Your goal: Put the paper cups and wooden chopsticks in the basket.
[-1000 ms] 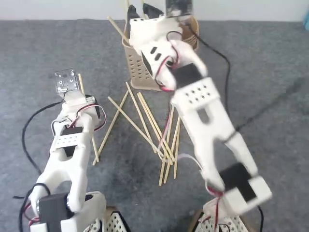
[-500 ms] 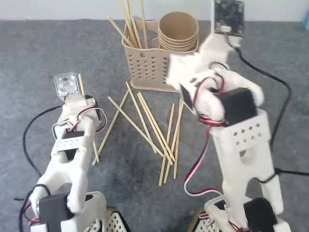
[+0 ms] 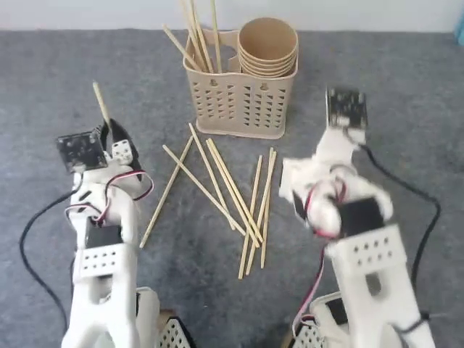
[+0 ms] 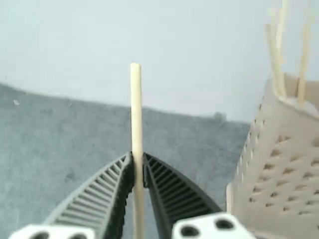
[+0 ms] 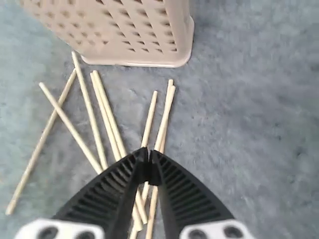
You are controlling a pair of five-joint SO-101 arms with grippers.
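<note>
We had the left gripper (image 4: 138,160) pinching one chopstick (image 4: 135,109) near-upright, tip up and lower end cut off, with open carpet (image 3: 406,94) between it and the basket (image 3: 232,101). The basket held the stacked paper cups (image 3: 268,45). The right gripper (image 5: 148,155) hung pressed together on nothing above the loose chopsticks (image 3: 232,192), which mostly ran lengthwise toward the basket.

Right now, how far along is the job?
Done: stacked paper cups and several chopsticks stand in the basket. In hand: the left gripper is shut on one chopstick. Left: loose chopsticks scattered on the grey mat, near the shut, empty right gripper.
</note>
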